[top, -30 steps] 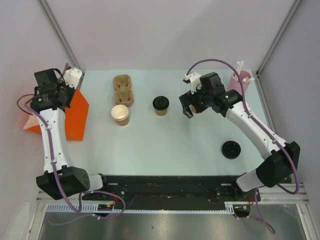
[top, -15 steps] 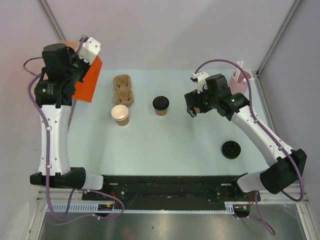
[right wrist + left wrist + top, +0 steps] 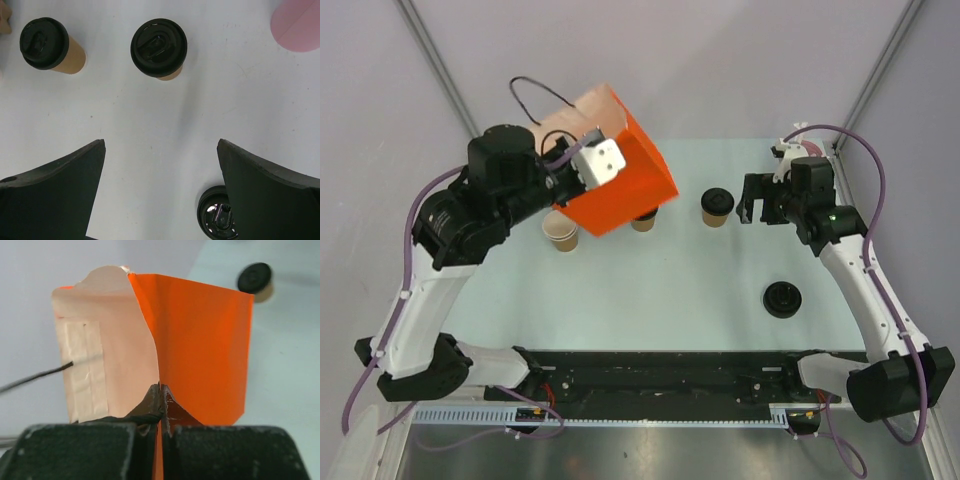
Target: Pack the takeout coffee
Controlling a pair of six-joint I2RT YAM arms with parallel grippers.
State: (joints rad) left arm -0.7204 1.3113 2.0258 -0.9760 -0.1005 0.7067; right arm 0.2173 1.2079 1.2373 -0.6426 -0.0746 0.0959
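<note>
My left gripper (image 3: 578,186) is shut on the edge of the orange paper bag (image 3: 620,178) and holds it in the air over the left-middle of the table; the left wrist view shows its fingers pinching the bag wall (image 3: 200,340). One lidded coffee cup (image 3: 717,207) stands on the table just left of my right gripper (image 3: 752,200), which is open and empty. The second lidded cup (image 3: 642,222) is mostly hidden under the bag. Both cups show in the right wrist view (image 3: 159,47) (image 3: 46,45), ahead of the open gripper (image 3: 161,144).
An open tan cup with no lid (image 3: 560,233) stands below the bag's left corner. A loose black lid (image 3: 783,298) lies at the right front, also seen in the right wrist view (image 3: 216,220). The pink cylinder (image 3: 297,22) stands at the far right. The pulp tray is hidden.
My left arm has swung the orange bag from the far left up and over toward the table's middle. My right gripper has let go of a lidded cup and drawn back to the right.
</note>
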